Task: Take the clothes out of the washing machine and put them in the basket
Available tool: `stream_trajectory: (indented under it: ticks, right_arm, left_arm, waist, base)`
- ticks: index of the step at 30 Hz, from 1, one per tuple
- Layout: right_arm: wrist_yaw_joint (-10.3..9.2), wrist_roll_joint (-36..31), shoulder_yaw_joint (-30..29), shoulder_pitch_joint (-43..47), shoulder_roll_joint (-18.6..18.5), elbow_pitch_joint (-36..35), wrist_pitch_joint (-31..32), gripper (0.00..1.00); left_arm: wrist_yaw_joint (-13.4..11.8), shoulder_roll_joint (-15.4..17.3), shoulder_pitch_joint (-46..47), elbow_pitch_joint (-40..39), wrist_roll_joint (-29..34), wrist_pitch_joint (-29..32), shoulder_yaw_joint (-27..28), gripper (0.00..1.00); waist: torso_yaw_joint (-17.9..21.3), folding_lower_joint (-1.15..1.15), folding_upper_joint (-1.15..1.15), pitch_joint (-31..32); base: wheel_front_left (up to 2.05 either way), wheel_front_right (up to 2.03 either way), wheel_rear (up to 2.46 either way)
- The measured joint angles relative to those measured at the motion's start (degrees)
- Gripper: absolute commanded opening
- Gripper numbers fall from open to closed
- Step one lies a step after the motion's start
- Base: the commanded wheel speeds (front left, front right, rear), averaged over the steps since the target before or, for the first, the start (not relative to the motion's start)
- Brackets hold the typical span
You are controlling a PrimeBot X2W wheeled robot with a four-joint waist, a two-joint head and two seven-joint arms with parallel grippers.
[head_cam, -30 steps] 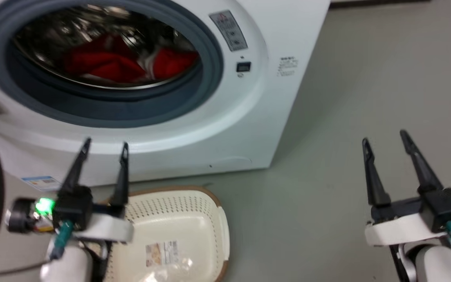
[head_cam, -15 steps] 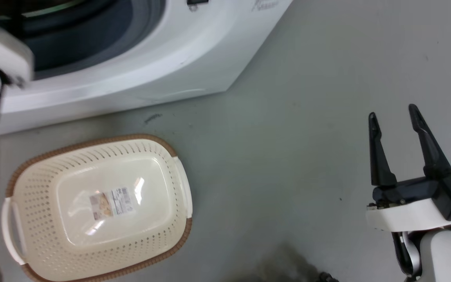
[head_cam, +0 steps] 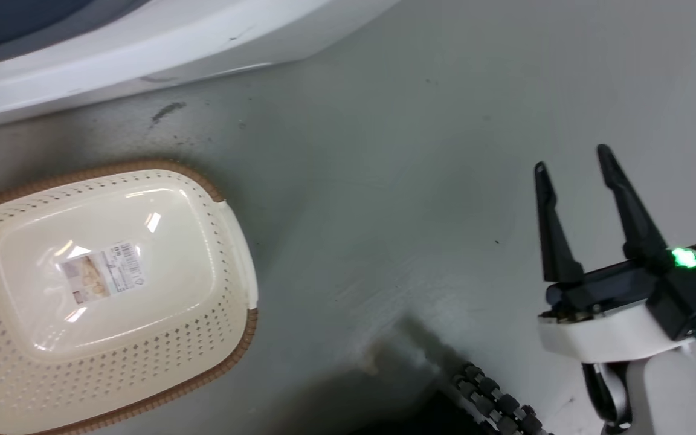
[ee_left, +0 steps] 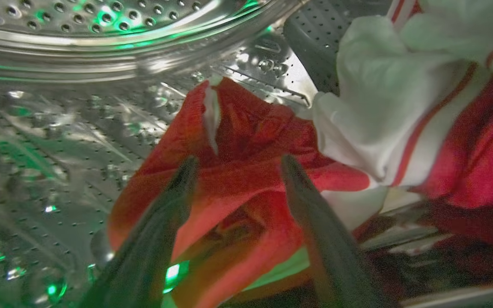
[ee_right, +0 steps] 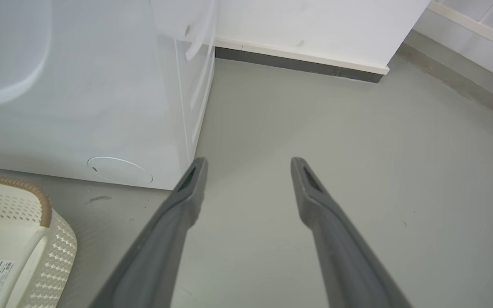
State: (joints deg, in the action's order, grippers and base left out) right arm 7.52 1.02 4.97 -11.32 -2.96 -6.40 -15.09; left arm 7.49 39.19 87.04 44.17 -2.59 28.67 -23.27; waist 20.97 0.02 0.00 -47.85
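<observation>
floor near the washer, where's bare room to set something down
Bare floor between the basket and the right claw, and right of the washer up to the wall. Crowded: the drum, clothes piled at the left claw.

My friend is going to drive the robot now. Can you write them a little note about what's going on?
Left gripper: open, inside the drum, fingers up against the red clothes, nothing gripped yet.
Right gripper: open and empty, above the floor.
Basket: on the floor in front of the washing machine, with nothing in it.
Done: the reach into the drum.
Left: grab the clothes, pull them out, put them in the basket.
</observation>
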Motion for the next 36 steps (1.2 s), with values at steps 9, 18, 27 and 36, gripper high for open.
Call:
stream_trajectory:
  ticks: [9,18,27,36]
  right_arm:
    - [0.0,3.0,4.44,1.04,0.01,-1.1,0.0,1.0]
    - [0.0,4.2,4.01,1.32,0.01,-2.46,0.0,1.0]
    - [0.0,4.74,4.04,1.22,0.01,-2.59,0.0,1.0]
    - [0.0,4.47,1.64,0.46,0.04,-0.88,0.0,1.0]
  left_arm:
    - [0.01,4.25,8.36,4.25,-6.03,12.56,-5.89,1.0]
    - [0.0,5.41,10.14,5.38,-8.86,16.13,-9.85,1.0]
    - [0.01,5.66,10.65,6.12,-10.79,14.64,-11.06,0.0]
    - [-2.2,4.65,6.02,8.71,-13.18,2.58,-9.9,0.0]
  waist:
    - [3.48,-0.01,0.0,-3.5]
    - [3.92,-0.02,0.0,-4.73]
    - [3.51,-0.02,0.0,-4.84]
    - [2.5,-0.02,0.0,-1.19]
  base:
    - [0.0,0.0,0.0]
    - [0.0,0.0,0.0]
    - [0.0,0.0,0.0]
    - [0.0,0.0,0.0]
